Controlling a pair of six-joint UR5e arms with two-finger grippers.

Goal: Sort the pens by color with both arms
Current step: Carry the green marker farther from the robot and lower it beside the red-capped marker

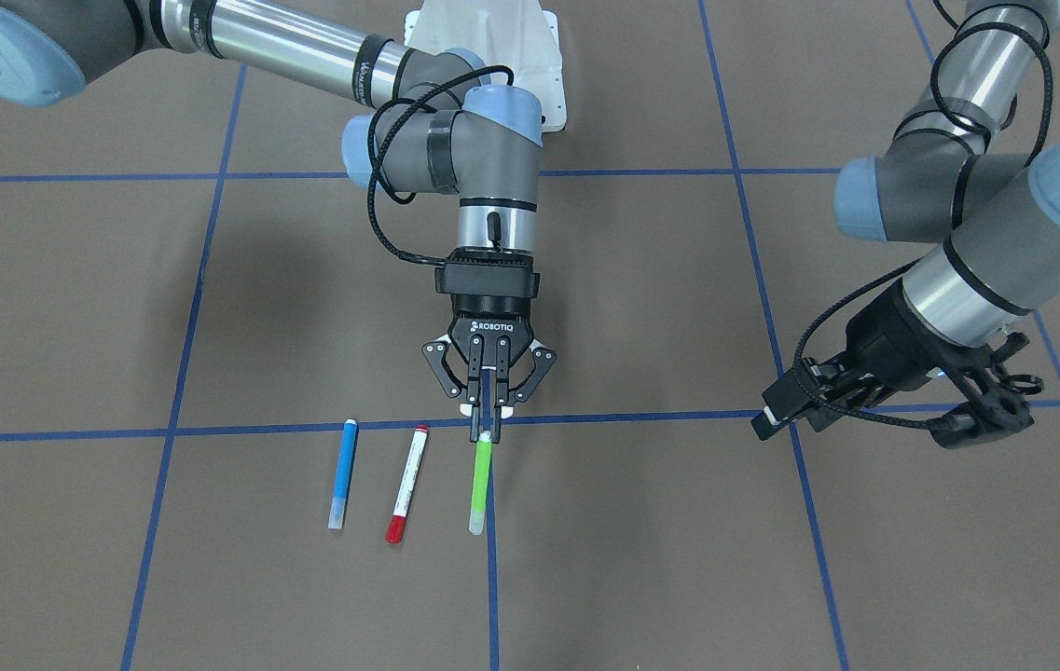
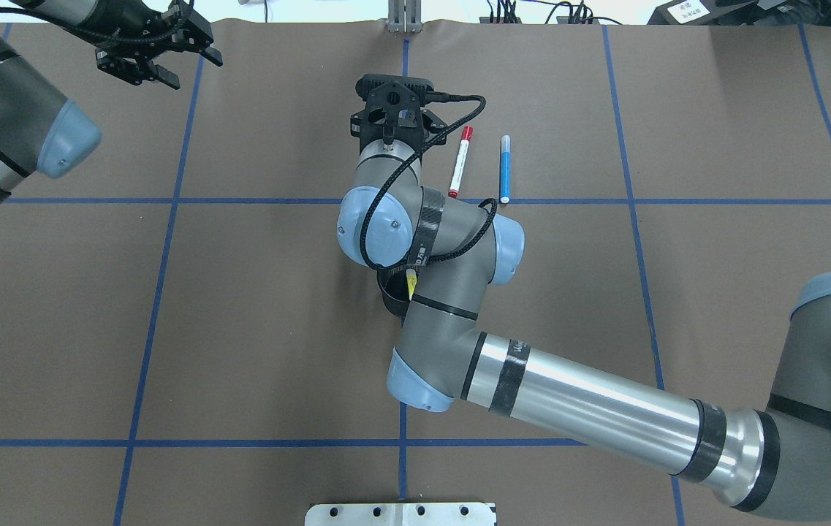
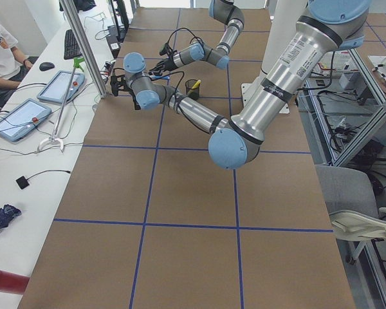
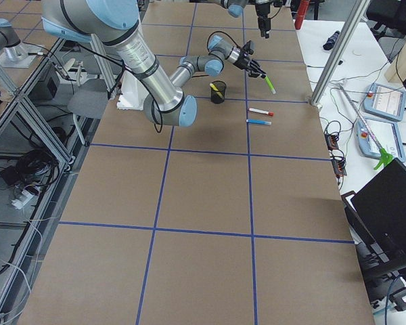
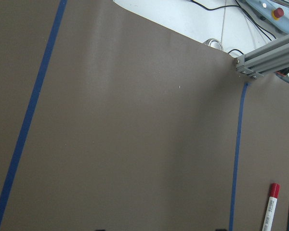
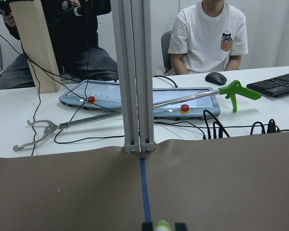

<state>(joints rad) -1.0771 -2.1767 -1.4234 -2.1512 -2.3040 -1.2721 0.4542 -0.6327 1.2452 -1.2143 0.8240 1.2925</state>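
R gripper [image 1: 487, 431]: your fingers are pinched nearly together on the top end of the light green pen [image 1: 481, 485]. The pen points away from the robot along a blue tape line; can't tell if its free end touches the paper. Blue pen [image 1: 343, 475] and red-capped pen [image 1: 406, 485] lie flat just beside it, not touching. Yellow pen [image 2: 411, 283] stands in the black cup [image 4: 218, 95], partly hidden by the R arm. L gripper [image 2: 181, 62] is spread wide w/ nothing in it, well apart from the pens.
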